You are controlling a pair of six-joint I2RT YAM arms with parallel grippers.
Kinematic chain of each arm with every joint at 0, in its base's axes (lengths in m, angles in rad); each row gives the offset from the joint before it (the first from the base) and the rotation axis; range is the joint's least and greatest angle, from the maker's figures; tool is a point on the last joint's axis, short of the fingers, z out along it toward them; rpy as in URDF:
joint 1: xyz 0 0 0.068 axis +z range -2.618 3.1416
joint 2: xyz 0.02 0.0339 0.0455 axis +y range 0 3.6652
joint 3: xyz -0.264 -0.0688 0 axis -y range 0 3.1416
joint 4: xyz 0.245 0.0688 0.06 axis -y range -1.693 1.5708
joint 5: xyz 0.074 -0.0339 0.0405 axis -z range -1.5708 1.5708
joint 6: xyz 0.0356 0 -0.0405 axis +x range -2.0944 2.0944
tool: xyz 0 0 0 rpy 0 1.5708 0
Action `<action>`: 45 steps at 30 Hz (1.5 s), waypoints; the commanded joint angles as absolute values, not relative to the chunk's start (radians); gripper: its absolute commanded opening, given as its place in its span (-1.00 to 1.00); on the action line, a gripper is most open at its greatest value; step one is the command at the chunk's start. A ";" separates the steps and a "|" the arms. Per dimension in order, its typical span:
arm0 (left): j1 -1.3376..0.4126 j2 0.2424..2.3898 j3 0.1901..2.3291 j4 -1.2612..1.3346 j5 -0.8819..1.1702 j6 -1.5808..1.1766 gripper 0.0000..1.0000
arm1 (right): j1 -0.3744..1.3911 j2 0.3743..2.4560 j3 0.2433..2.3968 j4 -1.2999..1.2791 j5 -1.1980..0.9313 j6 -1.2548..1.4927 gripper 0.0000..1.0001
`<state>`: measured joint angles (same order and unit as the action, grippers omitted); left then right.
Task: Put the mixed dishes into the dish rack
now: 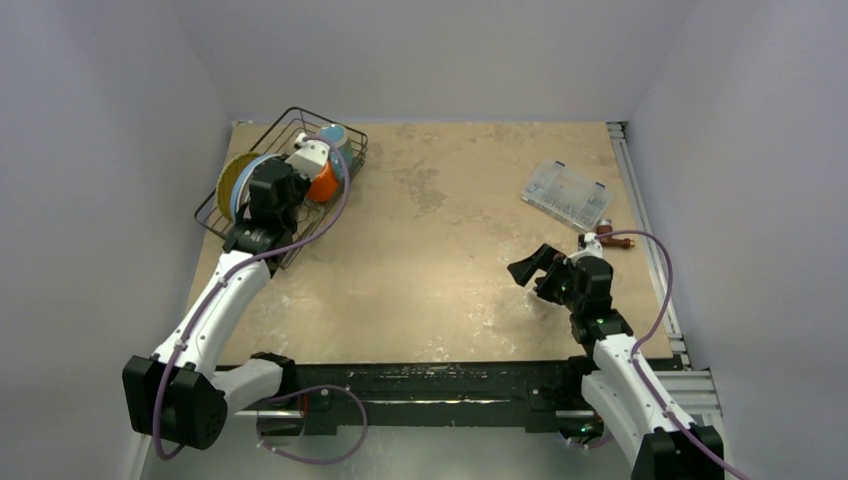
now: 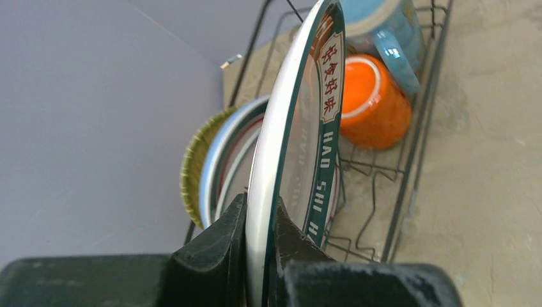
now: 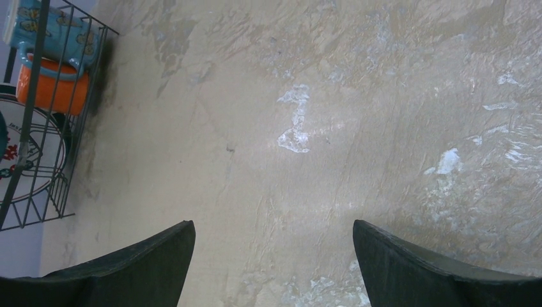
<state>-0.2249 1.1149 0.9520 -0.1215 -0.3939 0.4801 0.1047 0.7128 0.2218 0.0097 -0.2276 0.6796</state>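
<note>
Pinching the teal-rimmed plate (image 2: 300,128) upright in the dish rack (image 2: 404,182), left gripper (image 2: 261,214); right gripper (image 3: 273,256) spread.

Blue mug (image 2: 402,25) cut off by top edge (left wrist view)

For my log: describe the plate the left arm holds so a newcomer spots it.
Find the black wire rack at the table's far left corner. The left fingers pinch a plate on edge, by the orange cup. Unlike the yellow plate and blue plate, its teal rim carries lettering.
</note>
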 commanded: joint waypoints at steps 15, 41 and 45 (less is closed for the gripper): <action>-0.207 1.171 0.910 -0.143 -0.384 0.415 -1.00 | 0.102 0.698 0.226 0.048 -0.241 0.660 0.91; -0.186 1.132 0.912 -0.046 -0.603 0.324 1.00 | 0.103 0.702 0.224 0.051 -0.240 0.660 0.91; -0.212 1.044 0.850 0.120 -0.632 0.285 1.00 | 0.103 0.700 0.224 0.049 -0.238 0.660 0.91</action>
<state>-0.1913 1.1584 0.8909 -0.0853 -0.5655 0.3389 0.1047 0.7063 0.2211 0.0158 -0.2287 0.6773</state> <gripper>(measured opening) 0.998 0.954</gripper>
